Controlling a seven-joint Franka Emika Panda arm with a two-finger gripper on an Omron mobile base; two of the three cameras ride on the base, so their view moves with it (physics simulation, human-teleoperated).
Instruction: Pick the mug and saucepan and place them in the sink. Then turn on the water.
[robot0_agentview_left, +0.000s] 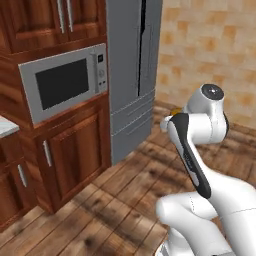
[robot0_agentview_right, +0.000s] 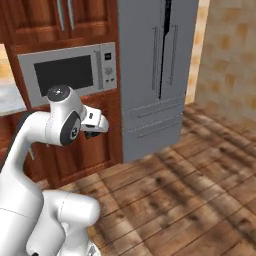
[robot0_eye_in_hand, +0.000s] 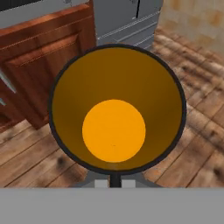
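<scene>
My jaws are pinched narrow on the handle of the small dark cylindrical mug with the orange-yellow inside (robot0_eye_in_hand: 114, 114), at six o'clock, carried with its open end facing my hand camera over the wooden plank floor (robot0_eye_in_hand: 197, 122), I judge toward the sink.

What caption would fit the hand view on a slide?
Gripper shut on the mug, orange inside facing the camera, above wooden floor near cabinet and fridge.

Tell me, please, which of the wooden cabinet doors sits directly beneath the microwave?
The lower cabinet door, right under the microwave beside the grey fridge; the other doors sit above or to the left.
</scene>
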